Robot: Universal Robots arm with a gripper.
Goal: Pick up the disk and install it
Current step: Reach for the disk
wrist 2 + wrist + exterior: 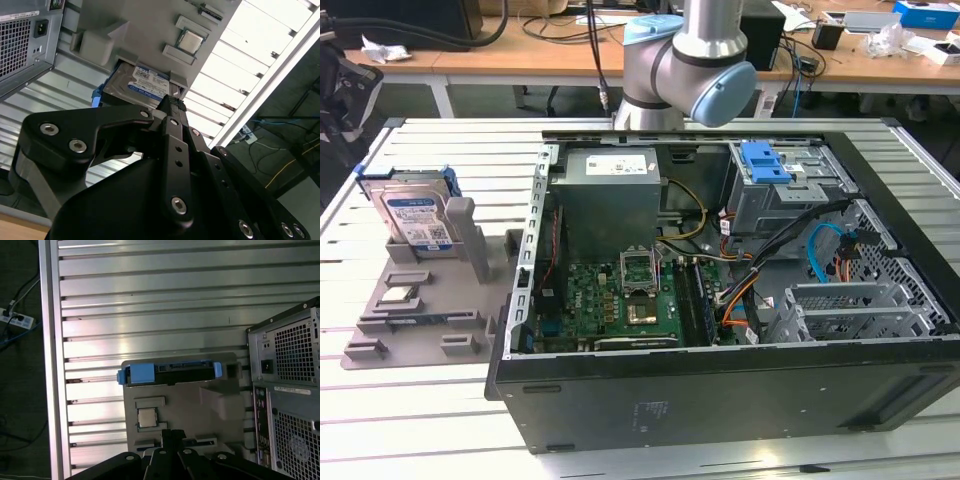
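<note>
The disk (415, 215) is a silver hard drive with a white-and-blue label in a blue carrier. It stands on edge at the back of a grey holder (430, 335), at the exterior view's left. Both wrist views look down on the disk (142, 85) (170, 373) from well above. My gripper (171, 103) (173, 434) hangs high over the holder, apart from the disk, with its black fingers together and nothing between them. The arm's base and shoulder rise behind the computer case.
An open black computer case (720, 250) lies beside the holder, with a motherboard, cables and a blue-topped drive bay (765, 160) inside. A small square processor chip (398, 295) (146, 417) rests on the holder. The ribbed metal table (150, 300) ends at a rail, with floor cables beyond.
</note>
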